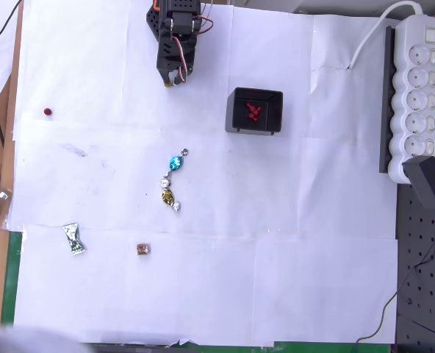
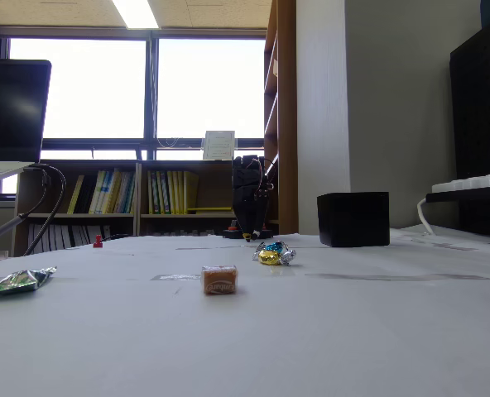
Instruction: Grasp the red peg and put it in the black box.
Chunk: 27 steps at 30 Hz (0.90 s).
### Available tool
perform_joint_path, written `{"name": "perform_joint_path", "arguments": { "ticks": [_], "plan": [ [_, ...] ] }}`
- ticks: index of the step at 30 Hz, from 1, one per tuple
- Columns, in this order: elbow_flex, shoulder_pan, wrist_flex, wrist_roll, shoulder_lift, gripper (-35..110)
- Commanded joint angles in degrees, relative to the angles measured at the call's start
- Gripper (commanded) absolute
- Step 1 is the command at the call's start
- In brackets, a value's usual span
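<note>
While the gripper (image 1: 172, 79) hangs tip-down near the far edge of the white-papered worktop (image 1: 276, 257), its jaws appear closed and hold nothing. In the overhead view the red peg (image 1: 48, 112) stands alone near the left edge — well apart from the gripper. The black box (image 1: 254, 110) sits to the right of the gripper and contains several red pegs. Blue and gold wrapped candies (image 1: 172, 179) lie mid-worktop — a brown sweet (image 1: 142, 249) and a green wrapper (image 1: 73, 239) lie nearer the front.

Matt white paper sheets (image 1: 276, 220) — shiny foil candies (image 1: 175, 162).
</note>
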Motion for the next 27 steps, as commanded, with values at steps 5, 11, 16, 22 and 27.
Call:
{"name": "perform_joint_path", "arguments": {
  "ticks": [5, 11, 16, 22, 27],
  "plan": [
    [-4.6, 0.8, 5.6, -0.5, -5.8, 0],
    [-4.6, 0.4, 5.4, -0.3, -6.0, 0],
    [-4.6, 0.5, 5.2, -0.3, -6.0, 0],
    [-4.6, 0.4, 5.0, -0.3, -6.1, 0],
    [-4.6, 0.4, 4.0, 0.0, -6.1, 0]
  ]
}}
